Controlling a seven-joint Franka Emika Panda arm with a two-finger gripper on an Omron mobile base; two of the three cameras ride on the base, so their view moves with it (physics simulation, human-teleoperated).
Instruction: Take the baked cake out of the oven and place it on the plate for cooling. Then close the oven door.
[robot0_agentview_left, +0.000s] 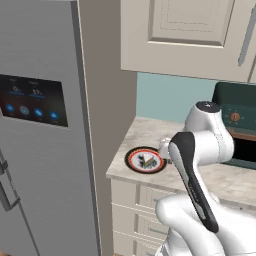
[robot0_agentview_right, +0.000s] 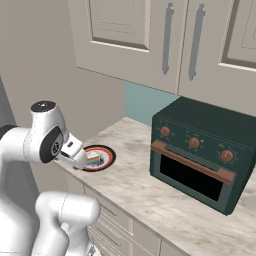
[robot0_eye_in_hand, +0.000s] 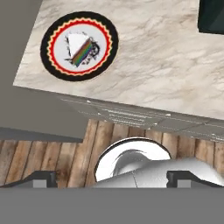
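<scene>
The gripper (robot0_eye_in_hand: 112, 177) is wide open and holds nothing; in the hand view its two dark fingertips (robot0_eye_in_hand: 40, 177) stand far apart at the bottom, looking down over the counter edge. The arm is folded: in the left base view the elbow is raised above the counter (robot0_agentview_left: 225, 180) and the forearm comes back down toward the base. In the right base view the hand end of the arm hangs just short of the plate (robot0_agentview_right: 102, 157).

The counter is pale marble, with cream drawers (robot0_eye_in_hand: 131, 116) under it and a wooden floor (robot0_eye_in_hand: 52, 153) below. Cream cabinets (robot0_agentview_right: 150, 40) hang above, the wall behind is pale teal, and a grey refrigerator (robot0_agentview_left: 40, 150) stands at the left of the counter.

The plate sits near the left end of the counter, round, with a black rim and a red ring. On it lies the cake (robot0_eye_in_hand: 81, 50), a slice with a white top and rainbow stripes on its side. The oven (robot0_agentview_right: 205, 150) is a dark green box on the counter, well apart from the plate on the right. The oven door (robot0_agentview_right: 192, 175), with its copper bar handle, is closed in the right base view.
</scene>
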